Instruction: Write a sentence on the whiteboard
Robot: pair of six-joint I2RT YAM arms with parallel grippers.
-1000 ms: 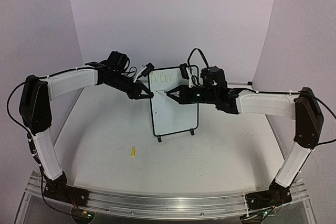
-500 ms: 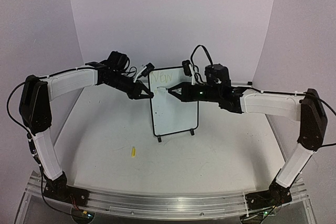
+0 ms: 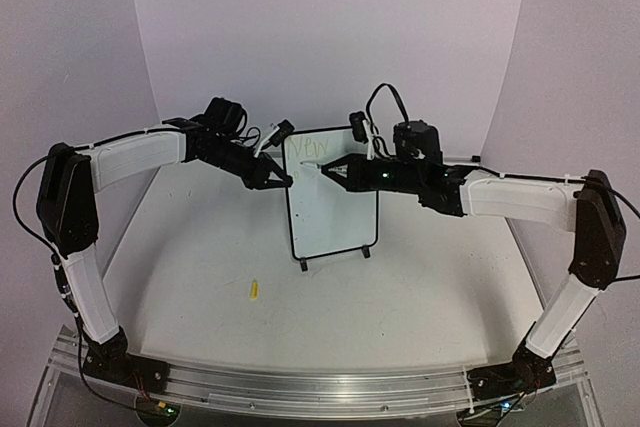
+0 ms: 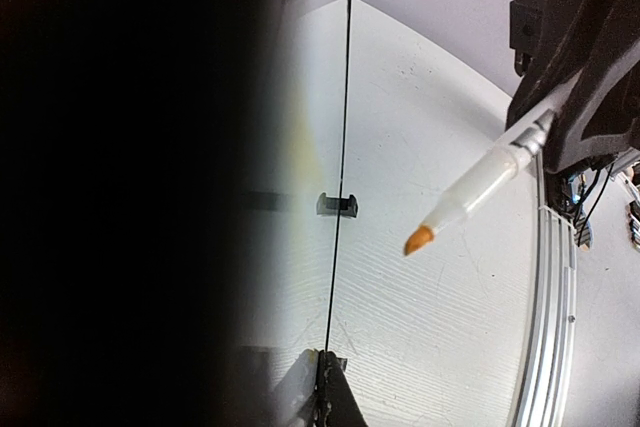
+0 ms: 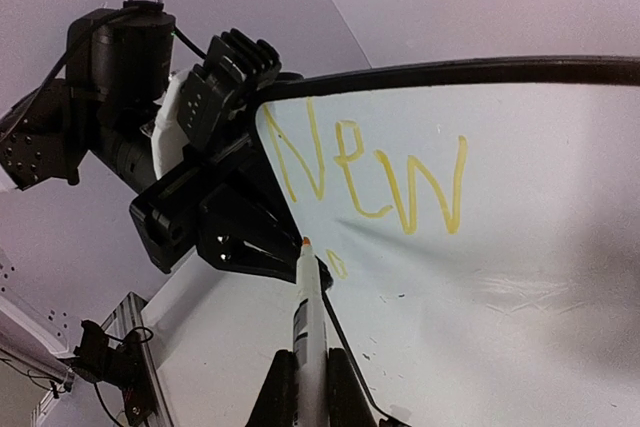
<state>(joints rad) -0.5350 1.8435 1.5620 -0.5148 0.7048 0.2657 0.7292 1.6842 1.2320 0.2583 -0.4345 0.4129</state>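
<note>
The whiteboard point(image 3: 332, 209) stands upright on two black feet at the table's middle. The sentence point(image 3: 308, 150) is one yellow word, "New" point(image 5: 370, 172), on the top line, with a small yellow mark point(image 5: 337, 265) under it. My left gripper point(image 3: 285, 180) is shut on the board's left edge; in the left wrist view the jaws point(image 4: 325, 377) pinch the board seen edge-on point(image 4: 346, 97). My right gripper point(image 3: 337, 169) is shut on a white marker point(image 5: 308, 317). Its orange tip point(image 4: 418, 240) hangs a short gap off the board face, below the word's left end.
A yellow marker cap point(image 3: 254, 290) lies on the table in front of the board, to the left. White curved backdrop walls close the table on three sides. The aluminium base rail point(image 3: 320, 382) runs along the near edge.
My right gripper has moved the marker up a little, from the board's upper middle towards the line under "New". The left gripper and the board have not moved.
</note>
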